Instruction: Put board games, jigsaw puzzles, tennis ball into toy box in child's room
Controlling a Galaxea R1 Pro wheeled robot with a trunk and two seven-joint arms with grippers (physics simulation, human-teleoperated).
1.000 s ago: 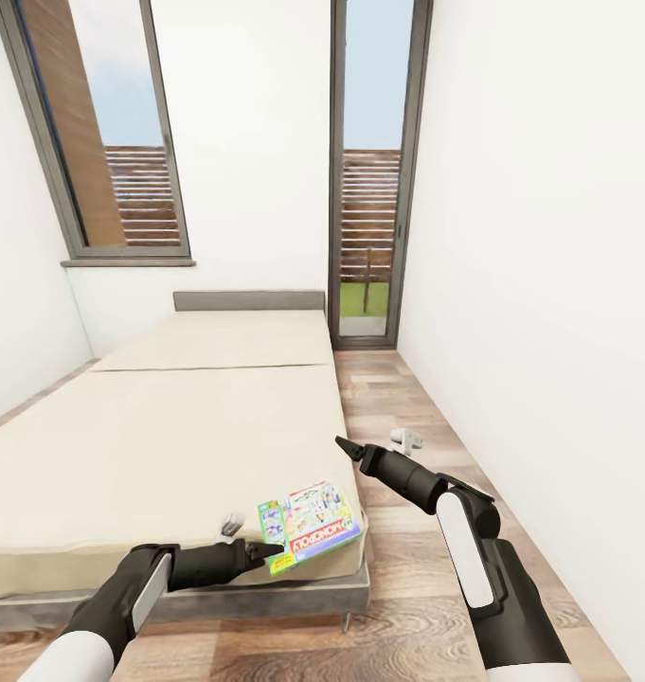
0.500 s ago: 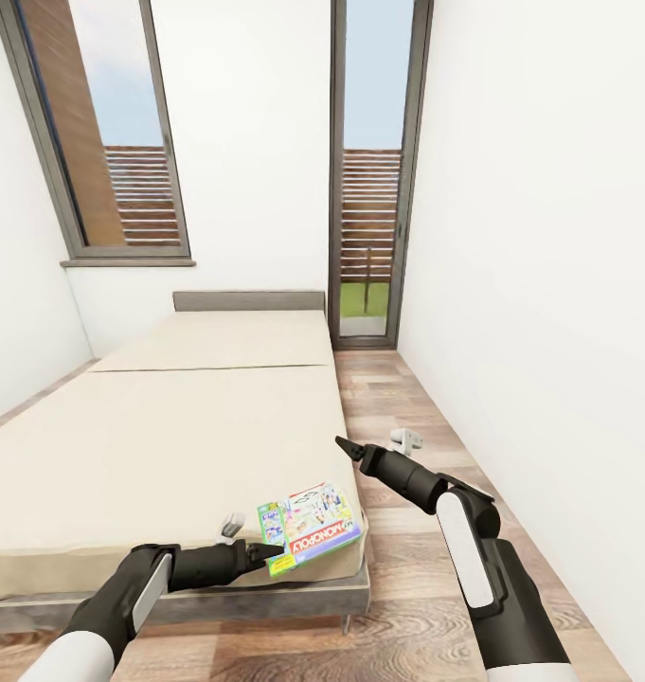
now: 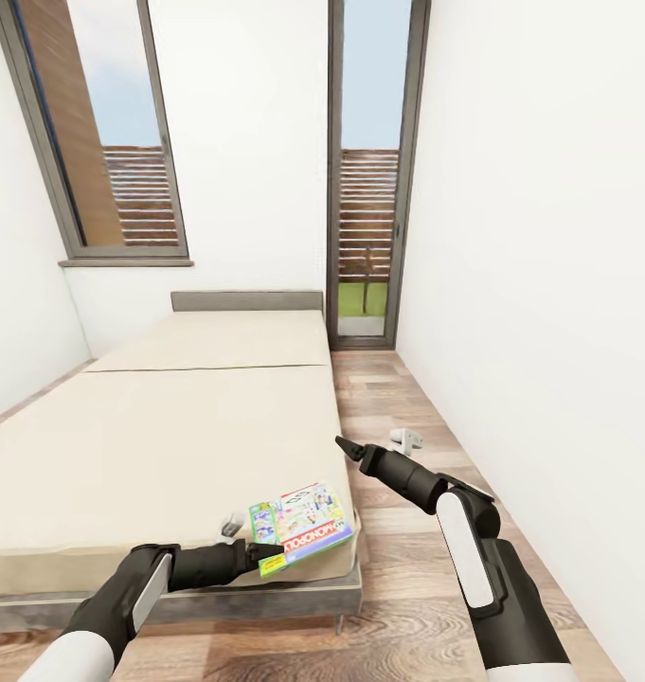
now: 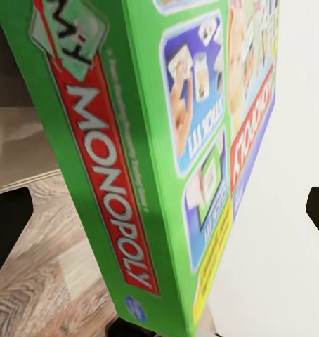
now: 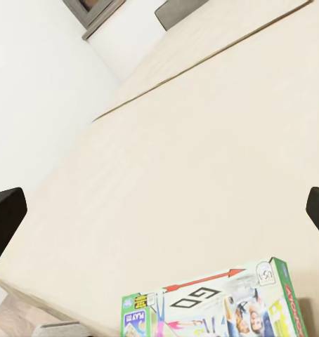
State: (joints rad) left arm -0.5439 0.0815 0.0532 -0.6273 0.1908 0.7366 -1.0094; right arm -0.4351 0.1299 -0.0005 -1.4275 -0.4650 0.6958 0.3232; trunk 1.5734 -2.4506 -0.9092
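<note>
The head camera looks down the bed (image 3: 170, 436) toward the windows, while only the left wrist camera sits close, showing the Monopoly box (image 3: 298, 528) at its near corner.

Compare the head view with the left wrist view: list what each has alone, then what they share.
Head view alone: two windows, the headboard, the right gripper over the floor, and the left gripper at the Monopoly box's near corner.

Left wrist view alone: the box's green side with its red Monopoly banner, close up and blurred.

Both: the Monopoly box, the bed, wood floor, white wall.
</note>
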